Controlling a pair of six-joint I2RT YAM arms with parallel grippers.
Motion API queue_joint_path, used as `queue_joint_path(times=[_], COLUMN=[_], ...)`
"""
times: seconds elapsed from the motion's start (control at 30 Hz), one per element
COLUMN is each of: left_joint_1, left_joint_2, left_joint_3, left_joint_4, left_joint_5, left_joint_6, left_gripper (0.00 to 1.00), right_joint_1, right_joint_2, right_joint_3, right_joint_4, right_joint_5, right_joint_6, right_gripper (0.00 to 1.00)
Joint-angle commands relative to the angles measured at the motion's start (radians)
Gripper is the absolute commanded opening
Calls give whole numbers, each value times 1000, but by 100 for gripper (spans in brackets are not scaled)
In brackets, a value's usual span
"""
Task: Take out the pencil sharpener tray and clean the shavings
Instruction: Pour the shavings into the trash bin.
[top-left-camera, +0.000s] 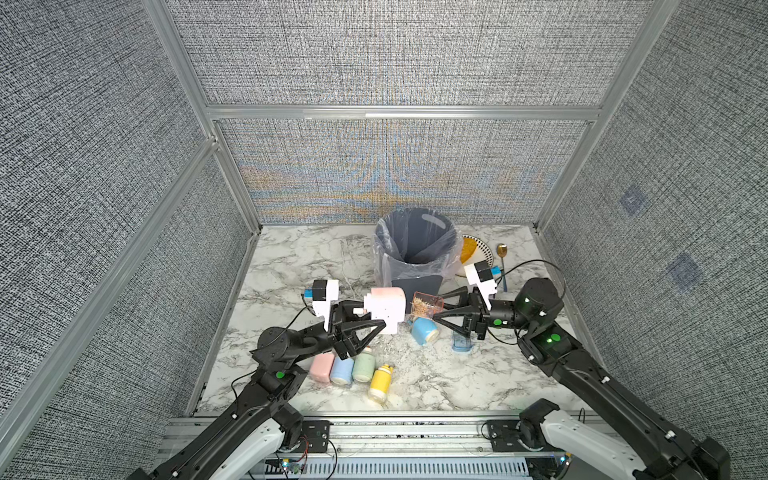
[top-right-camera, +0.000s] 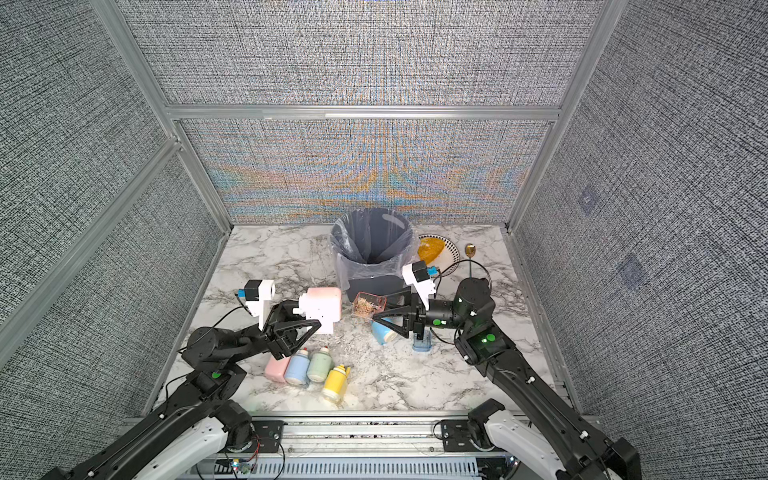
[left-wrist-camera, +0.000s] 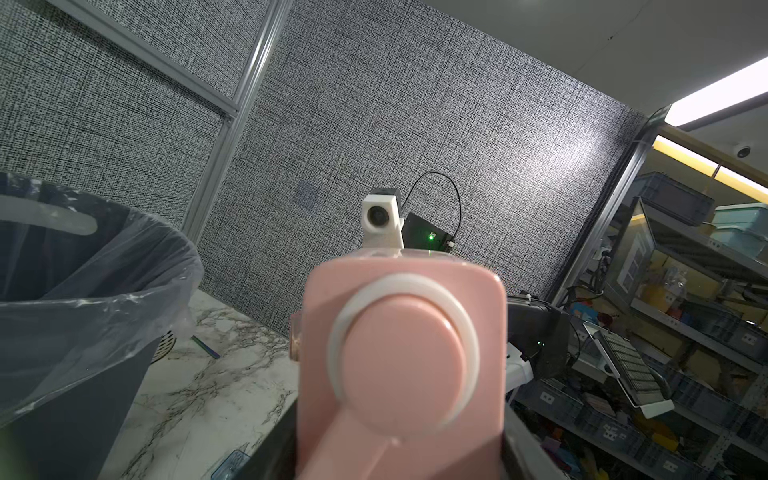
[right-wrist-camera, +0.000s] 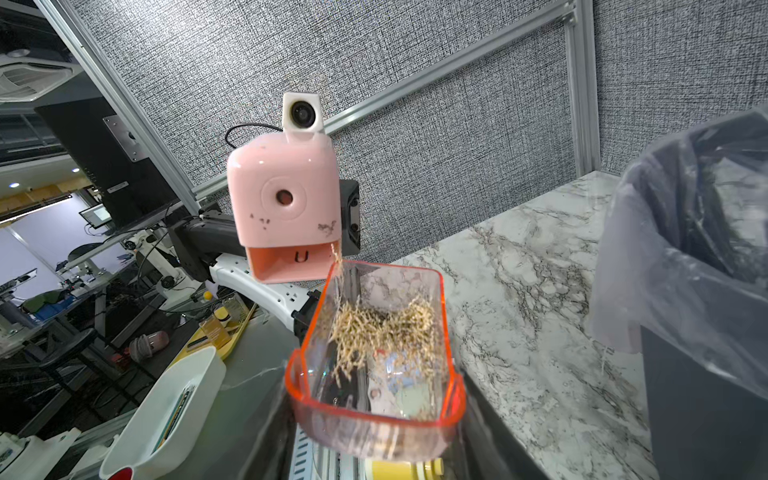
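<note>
Clamped aloft in left gripper (top-left-camera: 376, 319): boxy pink plastic pencil sharpener (top-left-camera: 388, 305), steadied. Pinched in right gripper (top-left-camera: 437, 307), clear of its slot: transparent orange tray (top-left-camera: 427, 306) holding beige shavings (right-wrist-camera: 382, 328), near lined grey bin (top-left-camera: 415, 249) for tipping.

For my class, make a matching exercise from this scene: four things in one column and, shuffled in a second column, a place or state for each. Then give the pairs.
Things
1. pencil sharpener
2. tray
3. bin
4. yellow bottle

Places or states
A. on the table, near its front edge
B. held by the left gripper
C. lined with a clear bag
D. held by the right gripper, shavings inside

Pairs: 1-B, 2-D, 3-C, 4-A
</note>
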Motion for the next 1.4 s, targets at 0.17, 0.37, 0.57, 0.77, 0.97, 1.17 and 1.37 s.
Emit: queue_joint_path(times=[0.17,0.37,0.57,0.77,0.97,1.17,1.37], left_joint_1=[2,1,1,1,1,1,1], left_joint_2=[-2,47,91,149,163,136,113], left_joint_3=[65,140,182,230,256,233,212], left_joint_4=[-107,-168,-194,-217,-229,-224,-215], left_joint_5=[-16,-24,-62,-92,-95,-108,-118], left_joint_6=[97,164,214,253,267,260,251], left_gripper=[16,16,16,16,16,16,16], right_joint_1=[-64,-91,-114,-127,-113,-41,24], right_joint_2=[84,161,252,333,364,351,414], right_joint_3=[83,156,256,319,369,500,638], right_joint_4=[-26,25,-21,-19,-31,-291,-474], right_joint_5=[-17,44,149,205,298,580,708], right_joint_6=[-28,52,131,246,422,547,674], right_gripper=[42,42,42,42,42,42,42])
